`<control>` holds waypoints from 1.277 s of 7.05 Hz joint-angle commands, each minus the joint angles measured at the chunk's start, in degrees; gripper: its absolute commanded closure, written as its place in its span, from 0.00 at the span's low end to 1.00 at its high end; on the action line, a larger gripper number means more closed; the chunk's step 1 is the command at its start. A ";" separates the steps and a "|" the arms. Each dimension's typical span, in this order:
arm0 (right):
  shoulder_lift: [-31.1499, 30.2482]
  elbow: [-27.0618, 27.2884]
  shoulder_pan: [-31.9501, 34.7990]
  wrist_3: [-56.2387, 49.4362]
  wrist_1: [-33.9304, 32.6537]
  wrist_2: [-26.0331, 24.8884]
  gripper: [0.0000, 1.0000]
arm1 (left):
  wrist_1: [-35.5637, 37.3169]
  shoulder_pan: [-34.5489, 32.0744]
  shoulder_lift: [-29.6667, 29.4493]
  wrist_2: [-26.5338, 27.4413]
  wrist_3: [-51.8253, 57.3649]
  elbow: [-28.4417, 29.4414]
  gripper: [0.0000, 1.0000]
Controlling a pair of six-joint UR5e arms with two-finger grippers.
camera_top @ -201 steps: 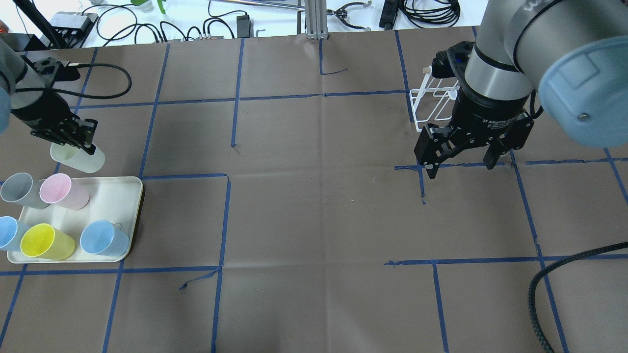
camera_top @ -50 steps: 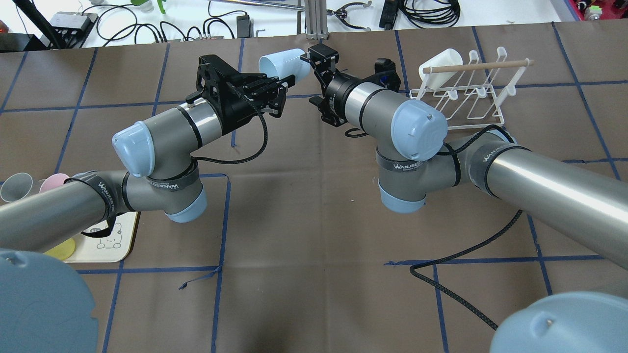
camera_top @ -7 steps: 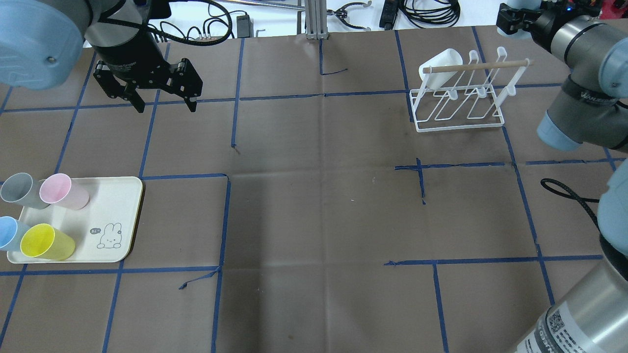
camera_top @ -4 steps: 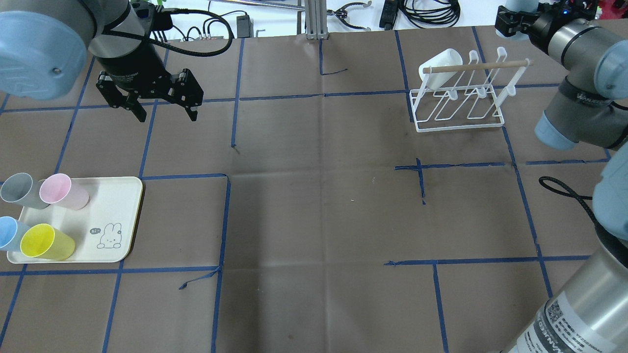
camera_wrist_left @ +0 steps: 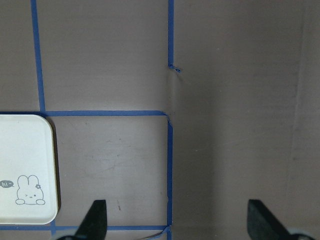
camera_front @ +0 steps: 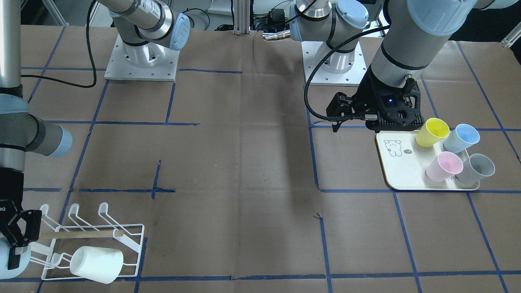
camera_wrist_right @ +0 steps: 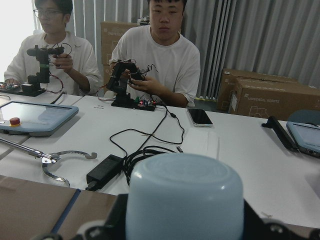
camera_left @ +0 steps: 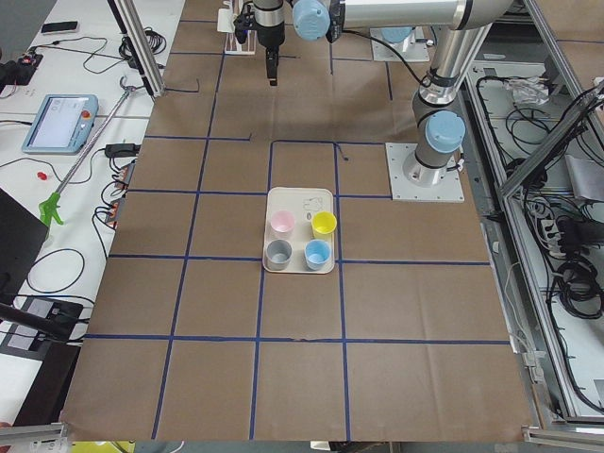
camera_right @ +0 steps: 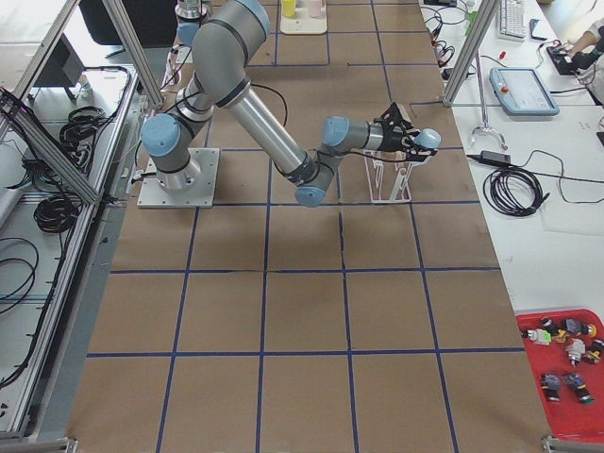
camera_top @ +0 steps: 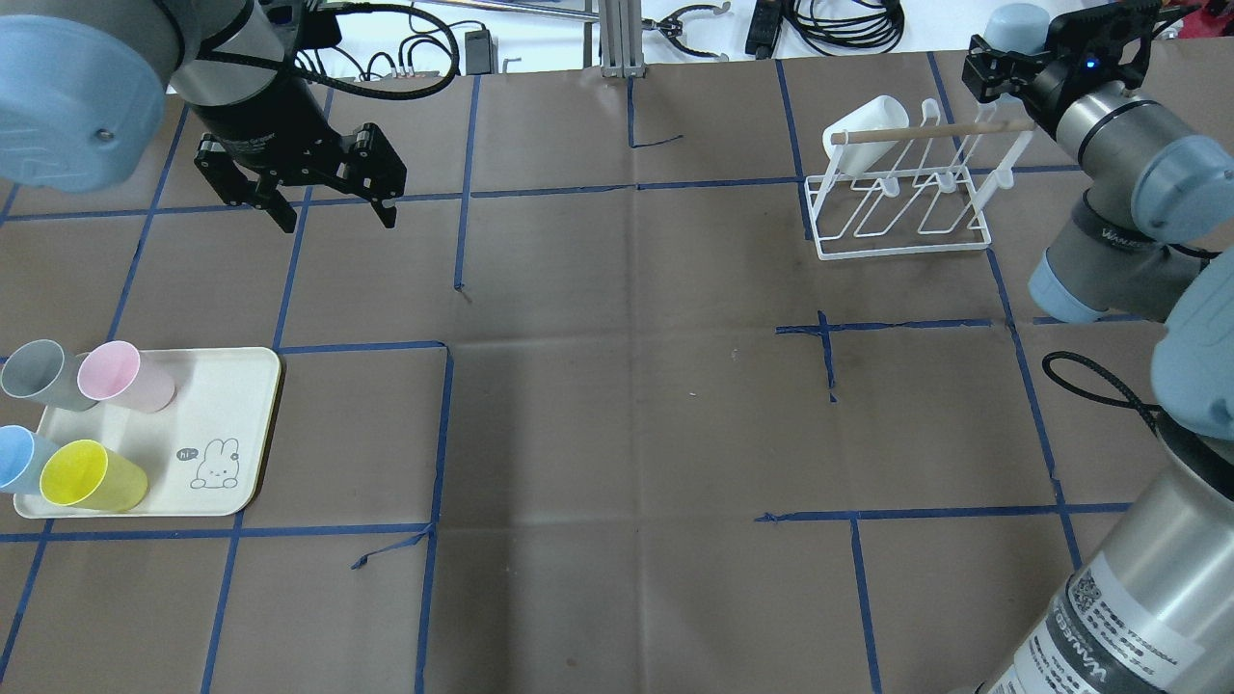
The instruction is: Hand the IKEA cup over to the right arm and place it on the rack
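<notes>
The right wrist view shows the light-blue cup [camera_wrist_right: 184,200] clamped in the fingers of the right gripper [camera_top: 1010,50]. The overhead view places it near the rack [camera_top: 935,130] (one white cup [camera_top: 858,130] hangs there). The fingers of the left gripper [camera_top: 337,222] stand apart above the surface [camera_top: 617,386], near the tray [camera_top: 231,405].

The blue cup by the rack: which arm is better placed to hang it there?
The right. The right gripper holds the blue cup close by the rack; the left gripper hangs open and empty far across the table.
</notes>
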 commanded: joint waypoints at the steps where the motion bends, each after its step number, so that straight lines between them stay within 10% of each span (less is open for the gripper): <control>1: 1.40 -0.22 -0.24 0.03 -0.25 0.01 0.62 | 1.07 0.07 0.00 0.11 0.33 0.18 0.01; 7: 3.00 0.57 -0.06 0.55 0.19 -0.08 0.54 | 3.28 0.07 0.00 0.02 0.07 -0.88 0.01; 8: 2.90 0.75 -0.06 1.34 0.45 0.01 0.07 | 3.19 0.07 0.00 0.19 -0.02 -0.44 0.01; 9: 2.82 0.92 0.02 3.35 0.89 -0.16 0.00 | 3.19 -0.01 0.00 0.20 -0.02 -0.26 0.00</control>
